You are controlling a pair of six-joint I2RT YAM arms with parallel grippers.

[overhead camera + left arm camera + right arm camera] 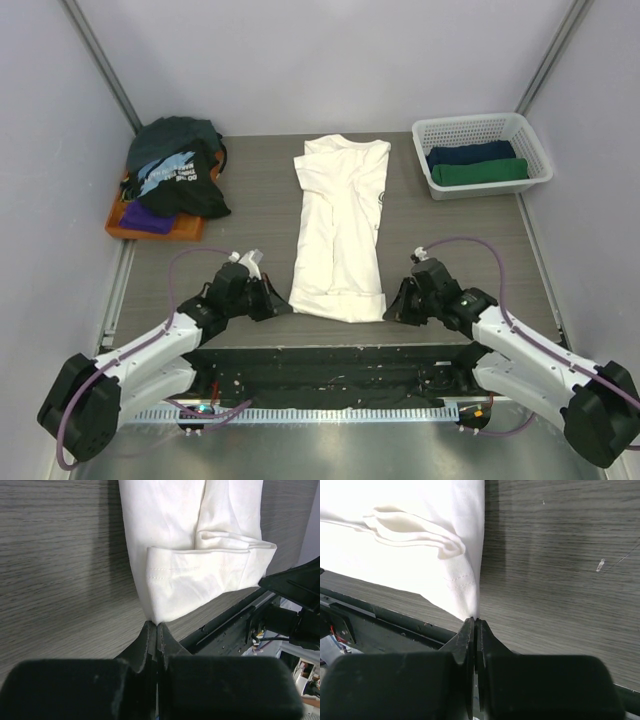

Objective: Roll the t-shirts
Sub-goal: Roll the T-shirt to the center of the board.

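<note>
A cream-white t-shirt (340, 225) lies folded lengthwise in the table's middle, its near hem turned up in one fold. My left gripper (283, 307) is shut on the hem's near left corner (157, 615). My right gripper (390, 312) is shut on the near right corner (472, 607). A pile of t-shirts (175, 178), black with pale-blue lettering, dark teal and purple, sits at the far left.
The pile rests on an orange tray (130, 228). A white lattice basket (480, 155) at the far right holds a navy roll and a green roll. Grey walls close in both sides. A black rail runs along the table's near edge (330, 360).
</note>
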